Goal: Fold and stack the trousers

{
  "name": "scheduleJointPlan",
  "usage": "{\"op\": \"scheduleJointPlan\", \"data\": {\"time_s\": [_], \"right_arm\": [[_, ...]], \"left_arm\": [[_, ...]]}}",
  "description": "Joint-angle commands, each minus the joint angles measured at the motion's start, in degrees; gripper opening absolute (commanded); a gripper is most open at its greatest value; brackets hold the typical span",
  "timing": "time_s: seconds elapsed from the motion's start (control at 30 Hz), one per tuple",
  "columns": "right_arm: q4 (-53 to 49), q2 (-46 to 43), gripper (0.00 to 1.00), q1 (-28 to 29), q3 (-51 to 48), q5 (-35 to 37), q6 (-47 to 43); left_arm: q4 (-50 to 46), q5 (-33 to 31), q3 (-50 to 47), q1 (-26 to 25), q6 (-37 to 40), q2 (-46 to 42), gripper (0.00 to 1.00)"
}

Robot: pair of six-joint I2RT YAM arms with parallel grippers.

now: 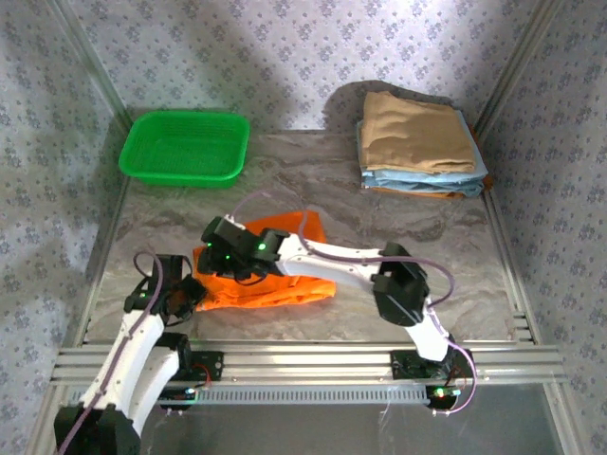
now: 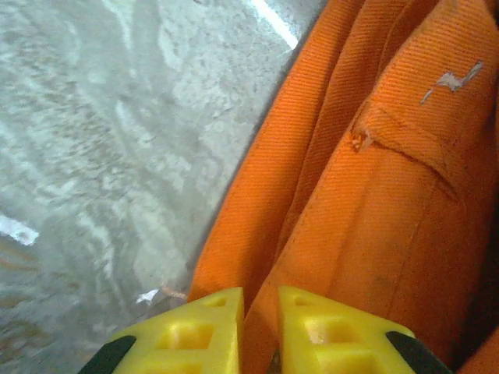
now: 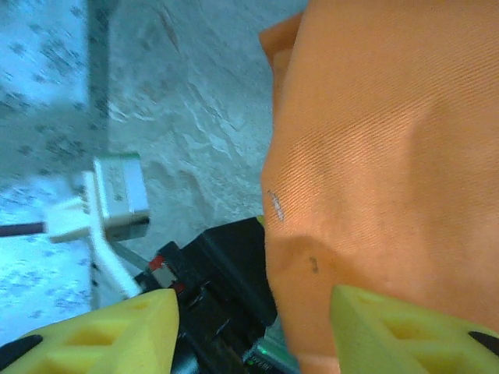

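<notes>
The orange trousers (image 1: 285, 289) lie as a folded bundle on the table, near its front left. My left gripper (image 1: 194, 289) is at the bundle's left end. In the left wrist view its yellow jaws (image 2: 261, 312) stand a narrow gap apart, and a fold of the trousers (image 2: 374, 195) fills that gap. My right gripper (image 1: 216, 248) reaches across over the bundle's back left part. Seen from the right wrist, the right gripper (image 3: 253, 312) is wide open, with the trousers (image 3: 374, 140) against its right finger and nothing pinched.
A green basket (image 1: 185, 116) stands at the back left. A tan garment (image 1: 417, 133) tops a stack of light blue folded ones at the back right. The left arm's black wrist (image 3: 218, 280) sits just below the right gripper. Metal rails run along the table's front edge (image 1: 303, 360).
</notes>
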Motion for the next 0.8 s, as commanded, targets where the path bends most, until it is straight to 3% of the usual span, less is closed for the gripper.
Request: {"op": "scheduleJointPlan", "data": {"time_s": [0.0,0.1,0.17,0.27,0.37,0.4,0.57,0.67,0.77], "right_arm": [[0.57,-10.42,0.58,-2.91,-4.33,2.51,-1.57],[-0.97,-16.27,0.57,-5.48,-9.86,4.33,-4.52],[-3.68,-19.67,0.52,-7.63,-13.77,5.42,-6.73],[-4.51,-23.98,0.28,-10.58,-21.27,4.99,-8.46],[-3.54,-26.98,0.04,-13.47,-28.31,4.18,-8.59],[-2.53,-27.64,0.00,-14.17,-30.36,3.69,-8.52],[1.51,-26.20,0.00,-15.35,-39.17,0.34,-8.23],[5.51,-23.75,0.00,-15.64,-45.09,-3.47,-7.82],[8.40,-23.14,0.00,-16.25,-51.36,-6.72,-6.24]], "left_arm": [[-7.05,0.36,3.13,0.68,-2.88,-3.10,0.21],[-10.64,-1.24,7.81,0.82,-2.28,-3.54,0.21],[-14.14,-3.31,13.13,0.82,-0.77,-3.30,0.21],[-17.67,-5.34,21.56,0.72,1.98,-2.43,0.21],[-14.31,0.23,25.82,-0.75,3.37,2.48,0.19],[-12.91,1.48,26.39,-2.55,3.15,4.80,0.17],[-3.32,-4.52,23.96,-20.70,-1.84,13.89,0.15],[4.45,-4.35,16.65,-24.76,-5.71,17.08,0.11],[7.52,-4.86,8.04,-24.45,-9.48,16.66,0.05]]}}
